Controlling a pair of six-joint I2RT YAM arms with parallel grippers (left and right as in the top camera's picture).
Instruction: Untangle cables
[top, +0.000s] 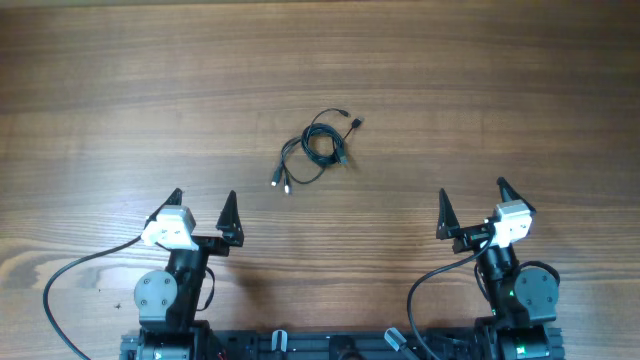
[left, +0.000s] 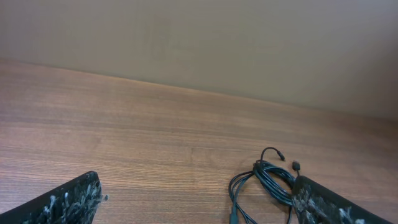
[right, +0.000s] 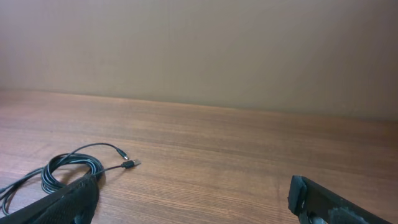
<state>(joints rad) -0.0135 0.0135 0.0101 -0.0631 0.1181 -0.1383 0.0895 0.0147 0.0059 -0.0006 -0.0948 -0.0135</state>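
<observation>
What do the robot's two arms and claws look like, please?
Both arms are black. The left claw and right claw each have two pointed, triangular black fingers and a white block. A black wire loops from each wrist to the base. The left arm has a round grey joint; the finger pads look speckled white.
</observation>
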